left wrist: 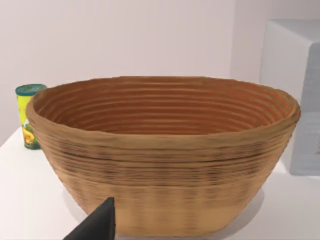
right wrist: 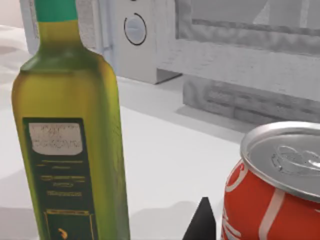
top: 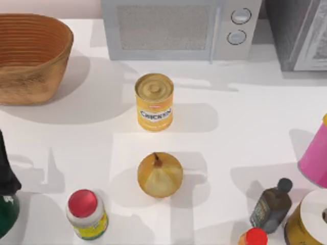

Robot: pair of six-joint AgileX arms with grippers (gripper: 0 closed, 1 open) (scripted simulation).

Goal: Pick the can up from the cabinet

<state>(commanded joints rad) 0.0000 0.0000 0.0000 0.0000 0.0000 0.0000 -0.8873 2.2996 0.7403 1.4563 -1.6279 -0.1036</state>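
Standing ribbed-lidded cylindrical can (top: 154,102) on smooth cabinet (top: 240,127).

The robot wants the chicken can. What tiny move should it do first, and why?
Probably swing one arm's gripper over the can, fingers spread. The can stands upright and alone on the cabinet, between the microwave and the onion, with nothing gripping it. The left gripper's finger faces the basket instead.

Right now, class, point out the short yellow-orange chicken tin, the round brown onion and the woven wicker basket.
Yellow-orange chicken tin (top: 154,102): top view, on its label side.
Brown onion (top: 160,175): top view, on its skin.
Woven wicker basket (left wrist: 165,165): left wrist view, on its outer wall.
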